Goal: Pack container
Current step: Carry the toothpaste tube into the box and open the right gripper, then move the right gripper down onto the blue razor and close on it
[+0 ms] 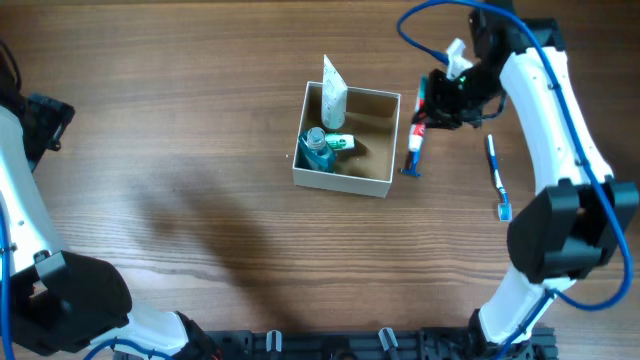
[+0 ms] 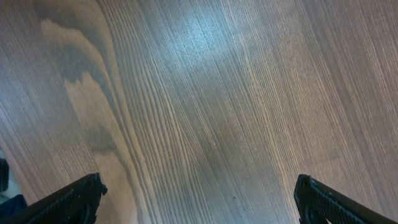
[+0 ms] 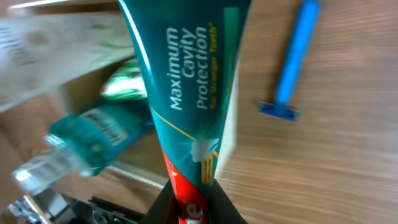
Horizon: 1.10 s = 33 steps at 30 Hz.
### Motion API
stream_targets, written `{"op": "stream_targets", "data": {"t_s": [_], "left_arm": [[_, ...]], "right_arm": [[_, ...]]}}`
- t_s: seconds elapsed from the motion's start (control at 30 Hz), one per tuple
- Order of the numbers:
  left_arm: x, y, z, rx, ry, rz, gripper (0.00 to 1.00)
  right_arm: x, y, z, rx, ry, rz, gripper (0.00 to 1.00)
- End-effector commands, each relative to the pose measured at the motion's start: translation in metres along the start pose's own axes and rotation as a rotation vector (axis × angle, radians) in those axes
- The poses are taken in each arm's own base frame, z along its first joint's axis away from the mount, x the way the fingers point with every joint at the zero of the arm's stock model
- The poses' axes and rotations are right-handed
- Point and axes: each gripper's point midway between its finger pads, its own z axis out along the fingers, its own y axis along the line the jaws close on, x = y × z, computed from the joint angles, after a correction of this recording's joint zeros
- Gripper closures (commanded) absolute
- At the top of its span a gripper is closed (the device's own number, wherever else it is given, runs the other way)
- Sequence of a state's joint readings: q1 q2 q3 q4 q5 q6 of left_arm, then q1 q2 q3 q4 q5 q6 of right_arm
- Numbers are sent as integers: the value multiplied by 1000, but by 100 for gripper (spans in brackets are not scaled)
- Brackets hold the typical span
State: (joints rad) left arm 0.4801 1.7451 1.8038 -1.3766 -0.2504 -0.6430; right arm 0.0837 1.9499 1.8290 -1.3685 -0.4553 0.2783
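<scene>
The toothpaste tube is pinched at its red end by the right gripper just beside the right wall of the container, which stands mid-table with a teal bottle, a small green tube and a white tube inside. The carry is judged to be in hand; next the tube must be lifted over the rim and lowered into the free right part. A blue razor and a toothbrush are seen nearby, and the left gripper is spread wide, well apart
</scene>
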Motion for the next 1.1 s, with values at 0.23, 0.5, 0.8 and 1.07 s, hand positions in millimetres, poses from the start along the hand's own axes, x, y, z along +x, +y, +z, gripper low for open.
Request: {"op": "stream_targets", "data": {"t_s": [0.23,0.5,0.8,1.07], "left_arm": [[-1,3,3,-16,-2,-23,0],[-1,3,3,-16,-2,-23,0],[-1,3,3,-16,-2,-23,0],[-1,3,3,-16,-3,-23,0]], "right_arm": [[-2,40,20,130,-117,-81,84],[1,38,26,138,-104,-71,35],[-6,0,9,248,-122,-25,16],[-14,-54,-15,291,-117,70,16]]}}
